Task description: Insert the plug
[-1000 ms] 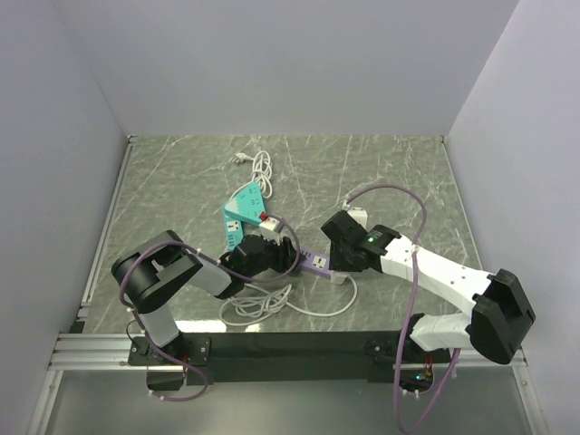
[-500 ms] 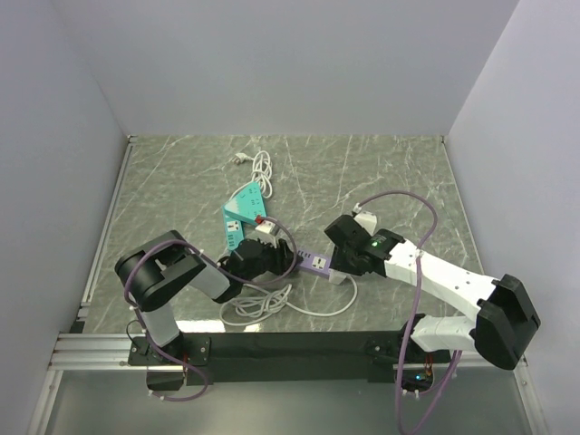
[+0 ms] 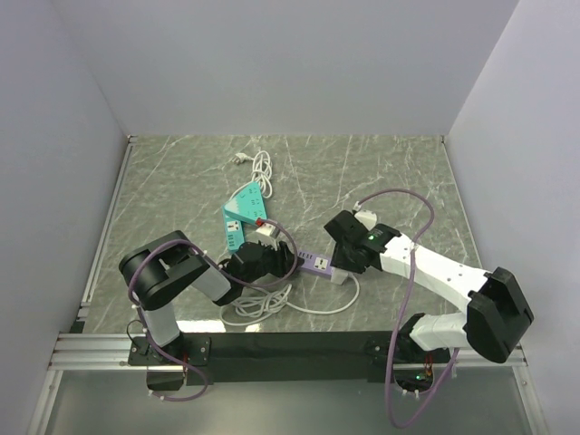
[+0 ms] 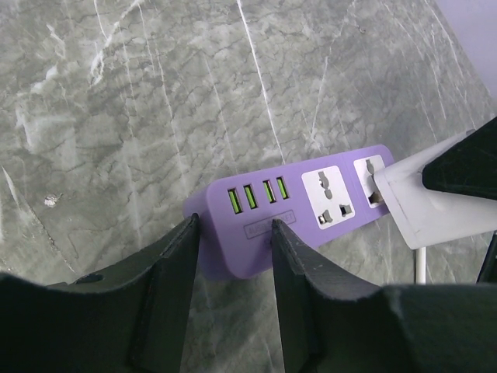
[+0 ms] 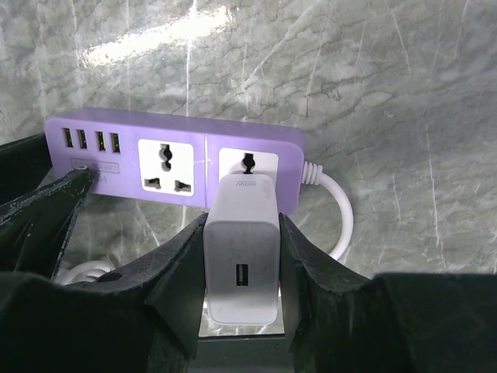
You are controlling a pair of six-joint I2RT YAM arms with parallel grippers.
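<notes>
Matt grey-green tabletop (image 4: 116, 93) with white marble veining. Lying on it, a purple plastic power strip (image 5: 171, 128): long flat bar with rounded edges, four green USB ports at one end, then two white square outlets, thick white cable (image 5: 345, 221) leaving the other end.

Right gripper (image 5: 241, 221) pinching the plug (image 5: 241, 268) by its two long sides, black fingers (image 5: 182, 256) pressed tight against it. Plug: smooth white rectangular block, rounded corners, one USB port in the rear face toward the wrist, small grey lettering on top. Front end just ahead of the fingertips, butted against the outlet nearest the cable; prongs hidden, depth not discernible.

Left gripper (image 4: 233, 225) straddling the strip's USB end, one black finger (image 4: 175, 272) on each side; clamped or merely close, impossible to tell.
</notes>
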